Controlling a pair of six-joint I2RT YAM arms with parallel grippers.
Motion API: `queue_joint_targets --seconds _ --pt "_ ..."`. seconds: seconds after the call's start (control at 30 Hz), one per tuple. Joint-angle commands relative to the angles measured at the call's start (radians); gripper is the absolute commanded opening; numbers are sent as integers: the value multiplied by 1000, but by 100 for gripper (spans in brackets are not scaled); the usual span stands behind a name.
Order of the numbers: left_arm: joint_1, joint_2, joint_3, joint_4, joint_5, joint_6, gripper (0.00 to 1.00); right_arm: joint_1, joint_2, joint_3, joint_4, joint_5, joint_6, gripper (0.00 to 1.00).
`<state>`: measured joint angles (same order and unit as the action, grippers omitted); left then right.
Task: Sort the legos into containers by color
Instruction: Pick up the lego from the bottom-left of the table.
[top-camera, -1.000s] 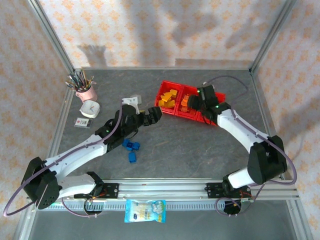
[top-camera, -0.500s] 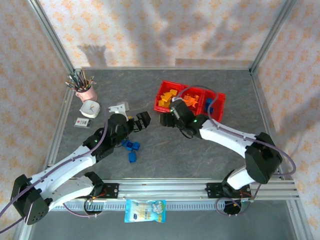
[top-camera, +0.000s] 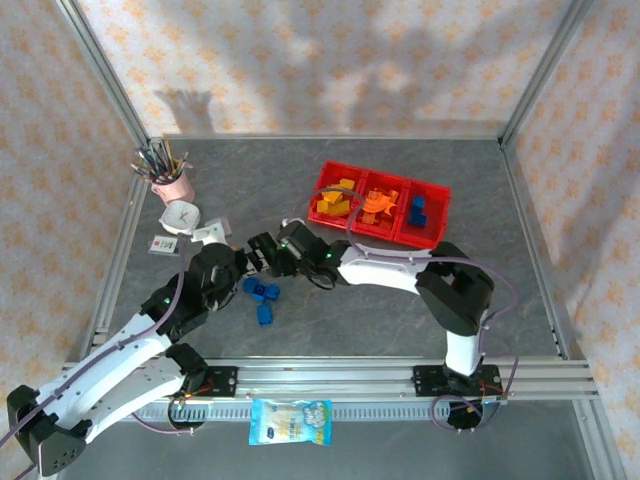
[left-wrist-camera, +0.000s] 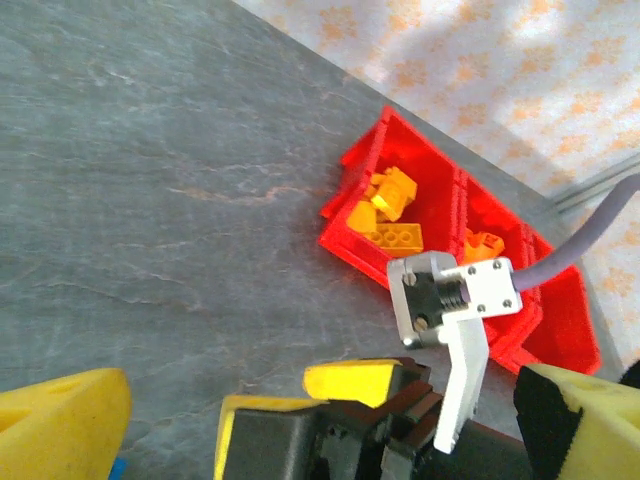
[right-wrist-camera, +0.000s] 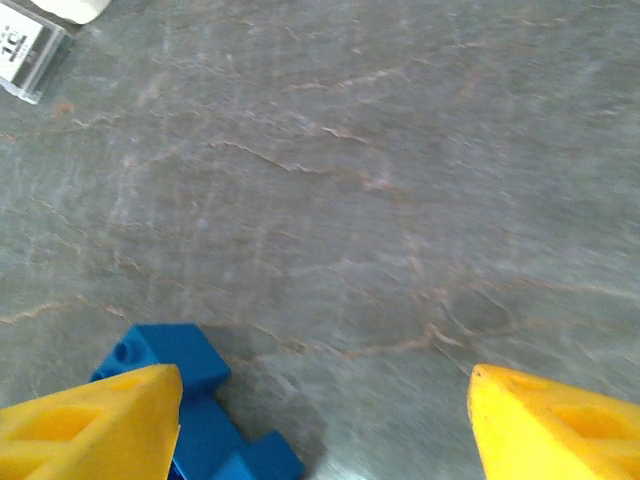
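Bright even light, soft shadows on wall (top-camera: 330, 70), wrist views sl. blurry.

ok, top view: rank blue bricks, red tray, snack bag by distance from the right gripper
1. Blue bricks, just on the near side of the right gripper.
2. Red tray, farther back and to the right.
3. Snack bag, at the view's bottom.

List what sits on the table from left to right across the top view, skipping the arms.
Pink pen cup → loose blue legos → then inside the red tray: yellow legos → orange legos → sorted blue legos.
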<state>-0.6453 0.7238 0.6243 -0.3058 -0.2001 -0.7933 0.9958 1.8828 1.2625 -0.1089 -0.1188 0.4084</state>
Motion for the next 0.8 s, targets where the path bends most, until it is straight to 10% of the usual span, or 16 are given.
queue_joint_targets --seconds 0.0,0.77 --pt "12 -35 12 -112 -73 -41 99 11 68 83 19 -19 5 75" --pt "26 -212 51 -378 -233 -209 99 98 167 204 -142 -123 -306 66"
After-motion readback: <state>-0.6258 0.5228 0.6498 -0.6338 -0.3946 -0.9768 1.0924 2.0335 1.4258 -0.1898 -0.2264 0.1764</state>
